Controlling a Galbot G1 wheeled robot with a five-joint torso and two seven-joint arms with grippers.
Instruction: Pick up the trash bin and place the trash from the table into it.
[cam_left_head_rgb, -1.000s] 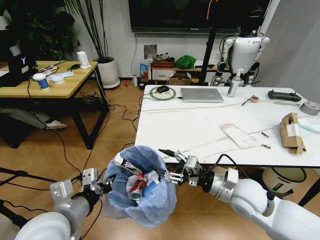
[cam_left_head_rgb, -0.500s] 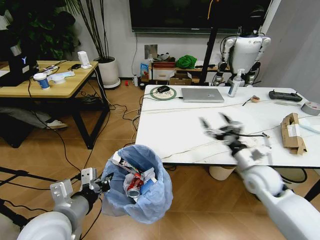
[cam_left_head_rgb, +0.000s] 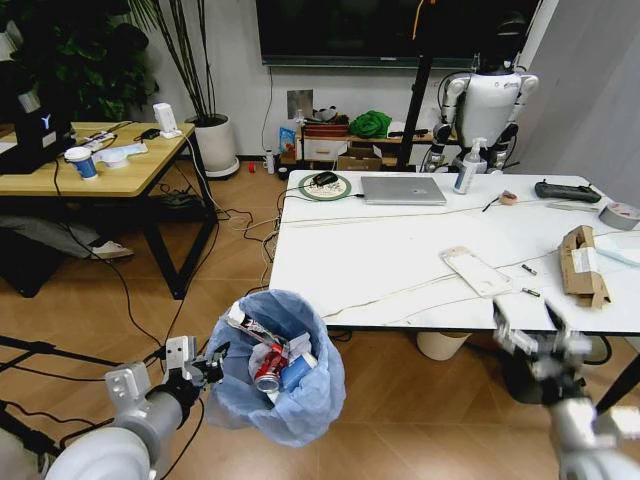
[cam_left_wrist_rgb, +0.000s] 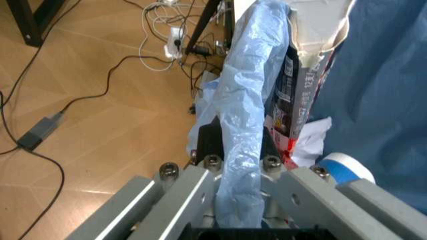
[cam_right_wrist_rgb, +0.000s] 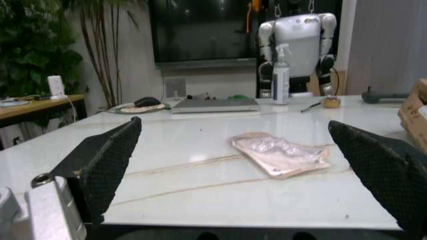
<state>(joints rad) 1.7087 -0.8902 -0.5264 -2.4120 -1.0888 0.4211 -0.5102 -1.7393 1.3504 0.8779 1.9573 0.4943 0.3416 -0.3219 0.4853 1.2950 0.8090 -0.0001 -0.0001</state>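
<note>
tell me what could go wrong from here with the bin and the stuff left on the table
The left hand holds the trash bin only by its thin bag edge, so the bag could slip or tear. The right hand, open at the table edge, faces the flat white packet, which lies flush and may slide instead of lifting.

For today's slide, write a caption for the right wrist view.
Open right gripper faces a flat packet on the white table.

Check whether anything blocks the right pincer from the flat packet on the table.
Nothing visible does. The right pincer is open at the table's near edge, and only bare tabletop lies between it and the packet.
</note>
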